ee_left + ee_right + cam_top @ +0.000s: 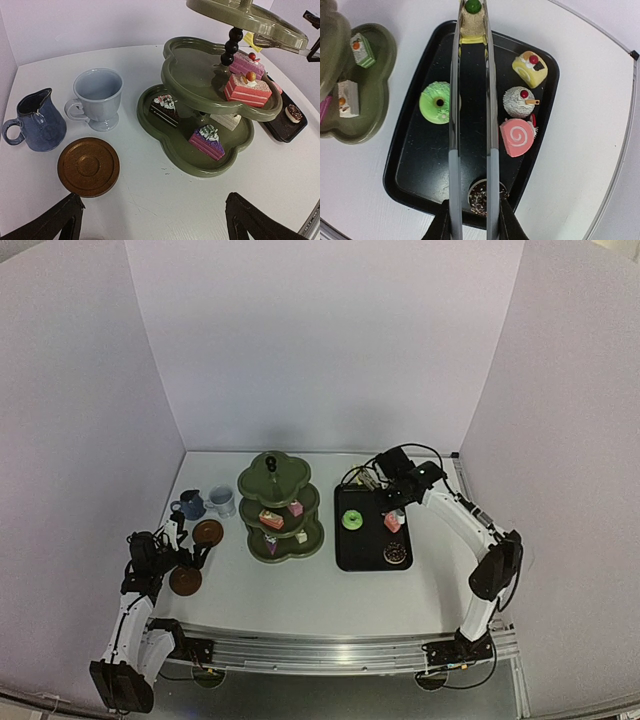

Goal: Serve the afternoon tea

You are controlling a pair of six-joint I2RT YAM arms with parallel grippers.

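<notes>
right end effector (472, 222) clamping tongs (454, 100), yellow cake (472, 27) lengthwise between tips, left end effector (155, 220) open

Found left gripper (195, 558) low on the table, left of the olive-green stand (250, 485), pointed toward it, jaws spread wide, both fingertips (60, 222) apart at the frame's lower corners. Noted left arm (125, 625) bent up from its base, forearm angled toward the stand. Found right gripper (398, 495) right of the stand, aimed downward, fingers (445, 227) pressed on both blades of the metal tongs (454, 110). Logged right arm (455, 512) arched high, elbow far right of the stand, forearm angled back toward it.
</notes>
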